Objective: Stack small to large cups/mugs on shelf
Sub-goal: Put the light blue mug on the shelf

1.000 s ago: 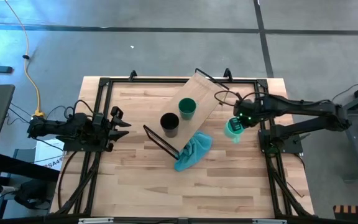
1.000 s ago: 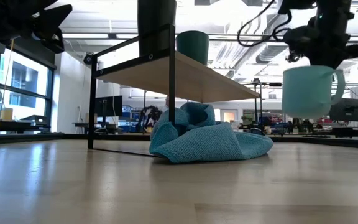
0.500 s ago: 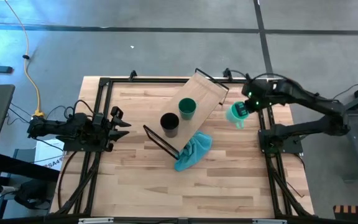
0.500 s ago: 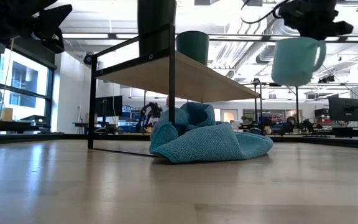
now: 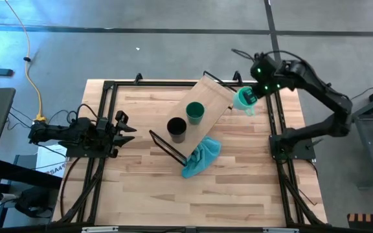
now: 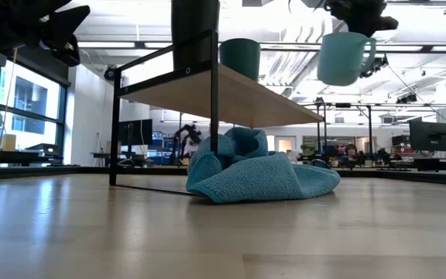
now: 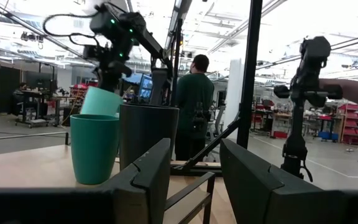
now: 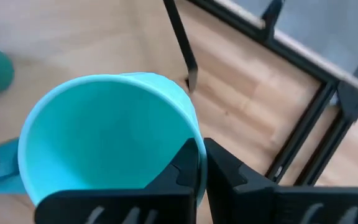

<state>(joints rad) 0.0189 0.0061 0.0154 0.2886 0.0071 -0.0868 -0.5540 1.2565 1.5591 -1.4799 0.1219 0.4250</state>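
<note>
Overhead, right claw [image 5: 254, 98] is clamped on the mint mug [image 5: 243, 99] beside the shelf [image 5: 207, 103], where green cup [image 5: 195, 112] and black cup [image 5: 177, 129] stand. Left claw [image 5: 127, 125] waits part-open at the surface's [image 5: 141, 188] left. Low view: mug [image 6: 342, 57] hangs above shelf height. Right wrist: fingers [image 8: 188, 163] pinch its rim.

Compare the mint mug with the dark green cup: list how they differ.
The mint mug hangs in the air, pinched at its rim by the right gripper; the dark green cup stands free on the shelf. The mug is paler and has a handle; the cup shows none. Both are open-topped.
</note>
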